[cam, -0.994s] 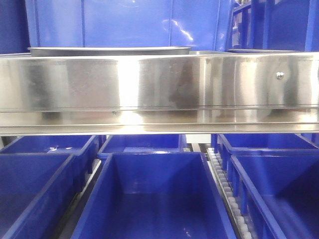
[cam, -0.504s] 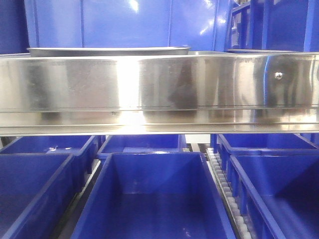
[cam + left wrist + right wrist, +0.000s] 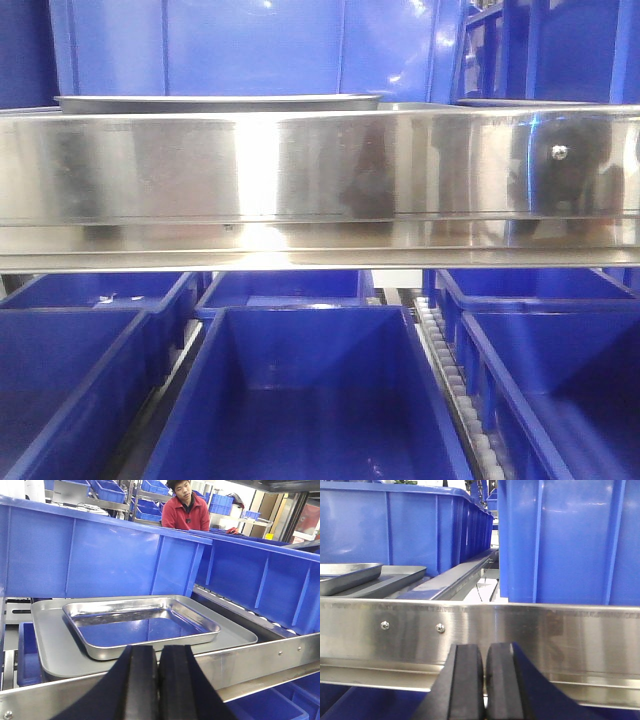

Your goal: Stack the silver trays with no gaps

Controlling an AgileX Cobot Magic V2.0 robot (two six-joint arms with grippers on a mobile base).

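Stainless steel dominates: a polished shelf rail [image 3: 320, 180] spans the front view from 9 to 3 o'clock, with a small screw [image 3: 561, 152] toward 2 o'clock. Above it, only the rim of a silver tray [image 3: 220, 101] shows, backed by tall blue bins [image 3: 250, 45]. Open blue bins [image 3: 310, 400] fill the lower shelf.

From the left wrist, a smaller shiny silver tray [image 3: 140, 625] sits inside a larger, duller grey tray [image 3: 55, 650], its corners lined up with the larger one's. The left gripper [image 3: 158, 680], at 6 o'clock, has its black fingers pressed together, empty. A person in a red top [image 3: 186, 507] stands at 12 o'clock.

From the right wrist, the right gripper [image 3: 484, 685] is likewise closed on nothing, before the rail [image 3: 520, 635]; the trays' edge [image 3: 365, 575] lies at 9 o'clock.
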